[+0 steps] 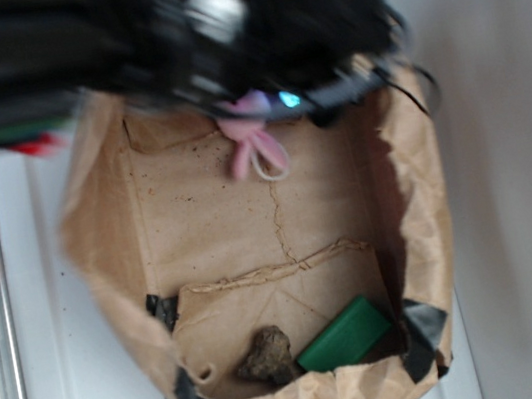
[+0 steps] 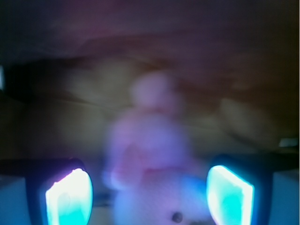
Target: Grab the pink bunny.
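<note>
Black blurred arm (image 1: 248,20) with cables; fingers (image 2: 69,199) glow cyan-white.

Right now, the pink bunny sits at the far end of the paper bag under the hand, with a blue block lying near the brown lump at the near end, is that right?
Nearly: the block is green, not blue, as the exterior view shows. The pink bunny, paper bag, hand and brown lump are as you say.

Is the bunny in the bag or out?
In. The bunny lies on the bag's floor, near the far wall, under the gripper.

No readable text, label or number anywhere.
</note>
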`<act>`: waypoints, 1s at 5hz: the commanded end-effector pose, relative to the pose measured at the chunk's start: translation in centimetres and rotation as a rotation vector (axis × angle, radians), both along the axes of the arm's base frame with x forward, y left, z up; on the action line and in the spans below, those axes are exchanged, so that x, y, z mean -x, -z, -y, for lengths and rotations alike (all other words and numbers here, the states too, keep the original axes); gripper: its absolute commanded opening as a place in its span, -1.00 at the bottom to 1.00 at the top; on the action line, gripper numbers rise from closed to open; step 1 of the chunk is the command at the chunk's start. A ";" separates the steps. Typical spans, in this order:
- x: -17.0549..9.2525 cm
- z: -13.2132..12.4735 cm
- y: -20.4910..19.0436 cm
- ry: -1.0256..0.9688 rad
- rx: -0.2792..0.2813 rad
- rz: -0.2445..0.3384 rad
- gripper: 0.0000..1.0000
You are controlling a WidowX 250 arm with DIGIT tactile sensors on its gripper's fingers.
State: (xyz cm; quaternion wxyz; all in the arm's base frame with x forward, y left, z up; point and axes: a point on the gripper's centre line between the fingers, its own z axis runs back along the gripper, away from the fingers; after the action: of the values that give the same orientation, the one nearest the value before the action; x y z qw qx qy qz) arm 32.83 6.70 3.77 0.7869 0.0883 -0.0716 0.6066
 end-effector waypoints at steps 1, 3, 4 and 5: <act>-0.7 0.0 -0.3 -0.009 -0.041 0.065 1.00; -0.1 0.3 -0.7 0.040 -0.054 0.078 -1.00; 0.3 0.5 -0.8 0.053 -0.079 0.107 -1.00; 0.4 0.7 -1.1 0.060 -0.092 0.127 -1.00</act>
State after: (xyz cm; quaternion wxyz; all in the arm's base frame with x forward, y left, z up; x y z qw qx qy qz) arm 32.71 5.64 3.45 0.7948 0.1053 -0.1275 0.5839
